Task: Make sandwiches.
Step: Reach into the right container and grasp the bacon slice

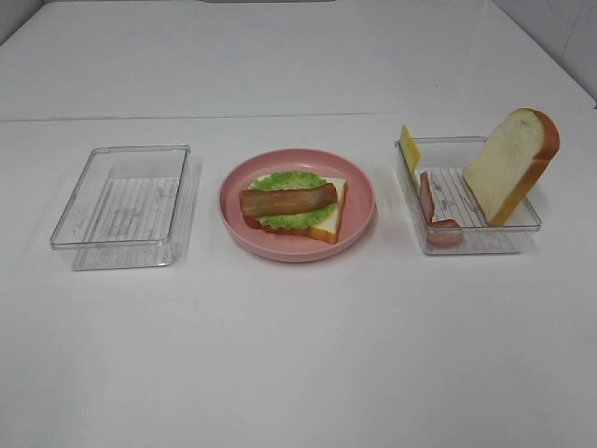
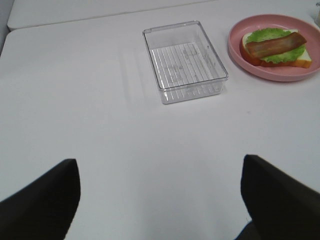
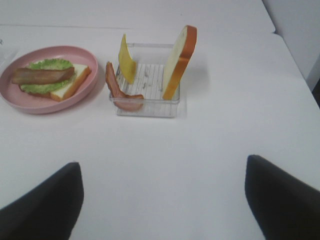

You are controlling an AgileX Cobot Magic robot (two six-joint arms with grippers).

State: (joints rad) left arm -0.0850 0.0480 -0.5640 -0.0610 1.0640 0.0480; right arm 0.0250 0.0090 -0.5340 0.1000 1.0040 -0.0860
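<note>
Both end effectors hang over bare counter (image 1: 298, 373), well back from the food. The left end effector (image 2: 160, 170) has its fingers spread wide with nothing between them, and so does the right end effector (image 3: 162, 167).

The half-built sandwich (image 1: 294, 205) lies on the pink plate (image 1: 297, 250), ahead of the right end effector and off to its left. It is one bread slice with lettuce and a bacon strip on top. Straight ahead of that end effector, and nearer to it than to the left one, is the stocked tray (image 1: 466, 245). In it a cheese slice (image 3: 127, 65) stands on edge against the wall nearest the plate. A loose bacon strip (image 3: 117, 90) droops over the same wall, and a bread slice (image 3: 179, 60) leans upright at the far side. The other clear tray (image 2: 185, 60) sits ahead of the left end effector.

Cheese looks like the next layer, and it is probably the right arm's job. A good approach would be to come down from above and turn the wrist so the fingers straddle the thin faces of the slice. Pinch its free upper edge, clear of the tray wall and the bacon beside it. Lift straight up before moving toward the plate, or the light tray may be dragged along. Lower the cheese flat onto the bacon and let go close to it, since the stacked toy layers could slide.
</note>
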